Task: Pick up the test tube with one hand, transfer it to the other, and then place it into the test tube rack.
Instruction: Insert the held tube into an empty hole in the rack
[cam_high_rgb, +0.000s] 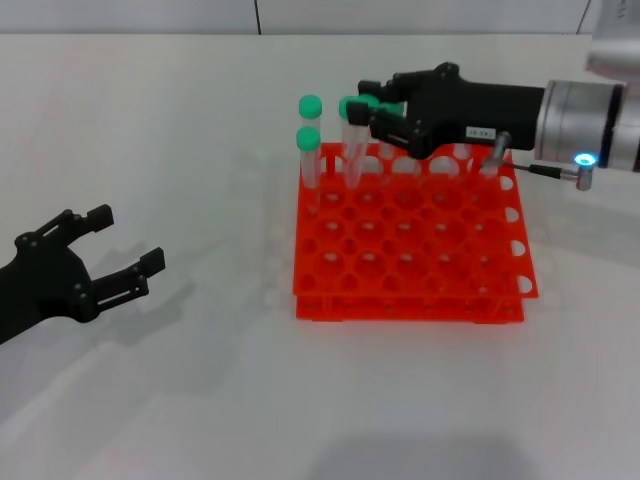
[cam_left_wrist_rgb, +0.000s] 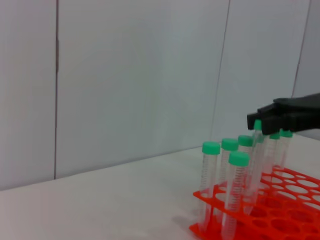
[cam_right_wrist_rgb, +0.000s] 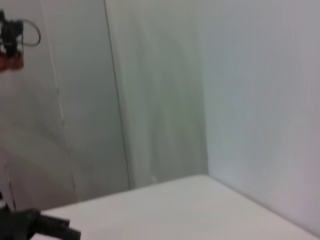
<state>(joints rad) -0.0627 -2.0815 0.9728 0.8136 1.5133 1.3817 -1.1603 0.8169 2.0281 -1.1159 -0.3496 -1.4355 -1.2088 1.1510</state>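
The orange-red test tube rack (cam_high_rgb: 410, 245) stands on the white table and also shows in the left wrist view (cam_left_wrist_rgb: 270, 210). Several green-capped test tubes stand in its back-left holes (cam_high_rgb: 308, 150). My right gripper (cam_high_rgb: 368, 108), on the silver-white arm, reaches over the rack's back row and is shut on the green cap end of one test tube (cam_high_rgb: 353, 145). That tube leans, with its lower end still in the rack; it also shows in the left wrist view (cam_left_wrist_rgb: 256, 150). My left gripper (cam_high_rgb: 120, 245) is open and empty, low over the table to the left of the rack.
Bare white table (cam_high_rgb: 200, 130) lies between the left gripper and the rack. Most holes in the rack's front and right are unfilled. A pale wall (cam_left_wrist_rgb: 125, 75) stands behind the table.
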